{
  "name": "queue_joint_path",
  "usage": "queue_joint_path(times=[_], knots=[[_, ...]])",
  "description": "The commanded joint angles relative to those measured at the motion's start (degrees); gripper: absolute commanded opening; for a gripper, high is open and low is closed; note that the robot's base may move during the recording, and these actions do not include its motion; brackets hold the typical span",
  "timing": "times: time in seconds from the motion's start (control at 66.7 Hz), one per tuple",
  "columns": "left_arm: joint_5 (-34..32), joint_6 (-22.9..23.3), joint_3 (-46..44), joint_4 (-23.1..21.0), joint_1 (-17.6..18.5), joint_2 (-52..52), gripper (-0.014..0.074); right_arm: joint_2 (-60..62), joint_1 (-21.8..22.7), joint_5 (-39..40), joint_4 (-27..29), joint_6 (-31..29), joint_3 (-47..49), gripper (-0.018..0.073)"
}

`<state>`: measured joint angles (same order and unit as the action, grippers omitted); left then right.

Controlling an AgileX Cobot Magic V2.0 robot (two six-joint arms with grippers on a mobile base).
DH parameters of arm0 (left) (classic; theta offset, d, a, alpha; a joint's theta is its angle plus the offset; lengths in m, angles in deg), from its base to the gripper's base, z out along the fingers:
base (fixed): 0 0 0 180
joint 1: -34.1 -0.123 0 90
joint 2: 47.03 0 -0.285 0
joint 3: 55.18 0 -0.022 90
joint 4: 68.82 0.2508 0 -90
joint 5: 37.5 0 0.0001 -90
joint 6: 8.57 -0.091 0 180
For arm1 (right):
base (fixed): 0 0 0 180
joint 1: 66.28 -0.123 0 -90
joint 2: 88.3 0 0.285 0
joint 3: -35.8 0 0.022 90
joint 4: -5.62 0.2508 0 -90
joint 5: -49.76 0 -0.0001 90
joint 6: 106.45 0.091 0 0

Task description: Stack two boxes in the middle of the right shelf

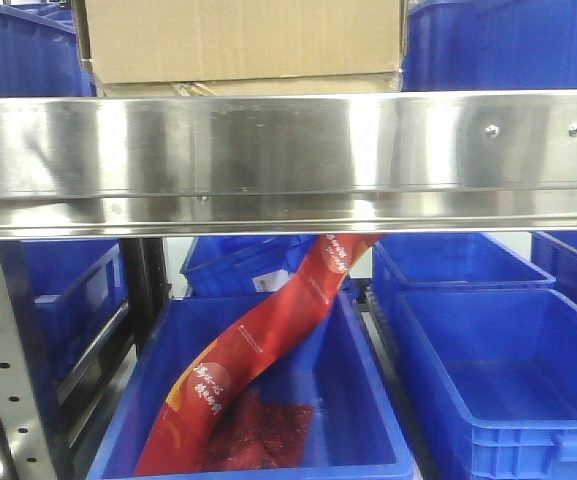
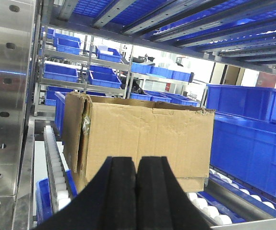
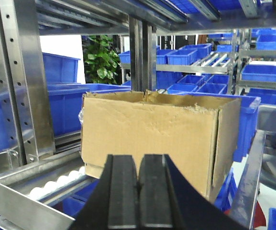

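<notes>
Two black-padded grippers face a cardboard box on a warehouse rack. In the left wrist view, the left gripper [image 2: 137, 201] fills the lower foreground, its two foam pads pressed flat together with only a seam between them and nothing held. Just beyond its fingertips stands the large box [image 2: 142, 139], tan, its front face wrinkled and its top edge ragged, resting on white rollers [image 2: 56, 177] that run away to the left of the fingers. A blue bin [image 2: 252, 143] stands right of the fingers, beside the box.

In the right wrist view, the right gripper [image 3: 138, 201] is likewise closed pad to pad, empty, with the same large box [image 3: 152, 139] directly ahead of its tips and a grey perforated upright [image 3: 23, 81] off to the left. Farther back stand more blue bins and a green plant [image 3: 102, 60].

From the front camera, the shelf [image 1: 288, 160] spans the frame as a shiny steel lip with two screws. Above it the large box [image 1: 243, 40] sits open, its flap folded down over its front, only a thin strip of its own wall showing below. Below the lip, a red packet [image 1: 258, 350] leans in a blue bin [image 1: 368, 420].
</notes>
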<state>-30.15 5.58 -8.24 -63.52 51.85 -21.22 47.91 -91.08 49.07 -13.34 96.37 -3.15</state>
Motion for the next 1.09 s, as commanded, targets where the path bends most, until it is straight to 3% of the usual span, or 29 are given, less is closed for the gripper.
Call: queue_joint_path(times=[0.0, 0.075, 0.195, 0.255, 0.39, 0.555, 0.779, 1.079], knots=[[-1.1, -0.2, 0.0, -0.2, 0.2, -0.2, -0.0091, 0.3, 0.6, 0.7, -0.5, -0.4, 0.0, -0.0166], [-1.1, -0.2, 0.0, -0.2, 0.2, -0.2, -0.0091, 1.3, 2.0, -2.2, 1.0, -2.7, -0.4, -0.0166], [-1.1, -0.2, 0.0, -0.2, 0.2, -0.2, -0.0091, 4.8, 6.6, -8.5, 9.4, -21.0, -2.8, -0.0166], [-1.1, -0.2, 0.0, -0.2, 0.2, -0.2, -0.0091, 7.5, 10.4, -7.0, 11.0, -24.7, -5.2, -0.0166], [-1.1, -0.2, 0.0, -0.2, 0.2, -0.2, -0.0091, 13.8, 19.4, -3.7, 16.4, -25.9, -13.4, -0.0166], [-1.1, -0.2, 0.0, -0.2, 0.2, -0.2, -0.0091, 23.2, 26.6, 0.0, 21.1, -25.9, -25.2, -0.0166], [-1.1, -0.2, 0.0, -0.2, 0.2, -0.2, -0.0091, 35.7, 27.7, -0.9, 21.9, -25.9, -35.2, -0.0166], [-0.9, -0.2, 0.0, -0.2, 0.2, -0.1, -0.0091, 36.0, 27.7, -1.7, 21.9, -25.9, -37.9, -0.0166]])
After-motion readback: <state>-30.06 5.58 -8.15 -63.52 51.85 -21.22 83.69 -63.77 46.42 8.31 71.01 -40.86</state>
